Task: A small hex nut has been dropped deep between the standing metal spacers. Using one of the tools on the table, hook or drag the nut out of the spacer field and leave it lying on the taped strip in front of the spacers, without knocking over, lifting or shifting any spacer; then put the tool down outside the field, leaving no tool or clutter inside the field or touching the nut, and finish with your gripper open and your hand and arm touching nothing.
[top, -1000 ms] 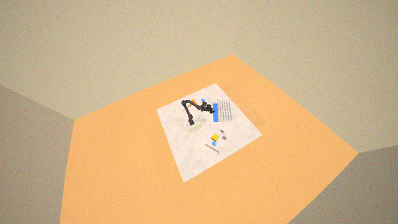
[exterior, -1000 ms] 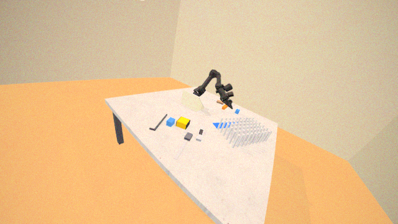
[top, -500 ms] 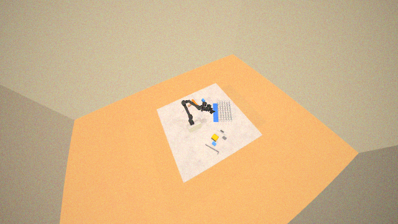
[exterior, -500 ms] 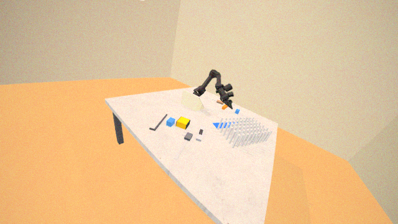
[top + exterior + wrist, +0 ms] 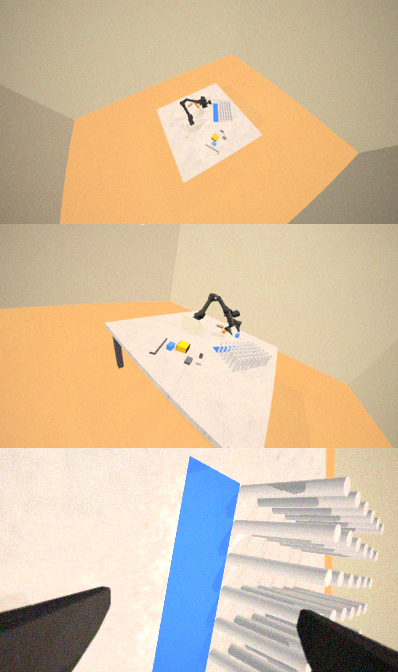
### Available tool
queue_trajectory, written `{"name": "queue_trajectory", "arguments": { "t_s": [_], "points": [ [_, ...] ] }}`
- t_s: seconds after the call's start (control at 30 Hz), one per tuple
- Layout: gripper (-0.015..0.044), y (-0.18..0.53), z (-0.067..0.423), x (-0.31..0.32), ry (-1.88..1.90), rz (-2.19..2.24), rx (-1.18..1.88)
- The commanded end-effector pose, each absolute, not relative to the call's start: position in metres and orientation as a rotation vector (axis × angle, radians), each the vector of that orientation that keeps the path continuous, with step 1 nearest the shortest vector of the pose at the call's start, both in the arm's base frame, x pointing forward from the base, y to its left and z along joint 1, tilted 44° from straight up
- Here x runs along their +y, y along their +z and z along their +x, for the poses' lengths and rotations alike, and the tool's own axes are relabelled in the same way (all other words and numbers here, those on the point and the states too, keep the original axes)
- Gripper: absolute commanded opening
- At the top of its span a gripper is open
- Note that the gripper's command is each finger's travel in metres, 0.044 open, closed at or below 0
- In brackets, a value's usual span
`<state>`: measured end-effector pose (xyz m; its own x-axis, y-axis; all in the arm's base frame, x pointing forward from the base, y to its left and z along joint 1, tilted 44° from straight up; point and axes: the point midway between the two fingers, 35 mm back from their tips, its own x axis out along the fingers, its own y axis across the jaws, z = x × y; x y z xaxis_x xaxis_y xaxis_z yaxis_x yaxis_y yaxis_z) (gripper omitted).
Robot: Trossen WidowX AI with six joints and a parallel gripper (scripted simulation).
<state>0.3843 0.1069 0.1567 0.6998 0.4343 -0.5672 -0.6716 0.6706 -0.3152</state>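
My gripper is open and empty. It hangs above the table near the far end of the blue taped strip. The field of standing grey metal spacers lies right behind the strip. In the wrist view the strip runs between my fingertips and the spacers fill the right side. The hex nut is not visible in any view. A dark L-shaped hook tool lies flat at the other end of the table, far from my gripper.
A yellow block, a blue block and small grey pieces lie near the hook tool. An orange piece and a brown piece lie near my gripper. A pale panel stands by the arm base.
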Motion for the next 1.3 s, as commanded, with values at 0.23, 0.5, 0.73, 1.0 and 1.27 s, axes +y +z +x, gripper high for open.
{"name": "queue_trajectory", "arguments": {
  "t_s": [0.23,0.5,0.73,1.0,1.27],
  "points": [
    [0.0440,0.239,0.306,0.217,1.208,-1.351,0.011],
    [0.0440,0.276,0.225,0.257,1.504,-1.740,-0.449],
    [0.0440,0.310,0.139,0.279,1.699,-1.947,-1.020],
    [0.0440,0.314,0.125,0.279,1.718,-1.968,-1.122],
    [0.0440,0.310,0.122,0.275,1.719,-1.968,-1.122]
  ]
}}
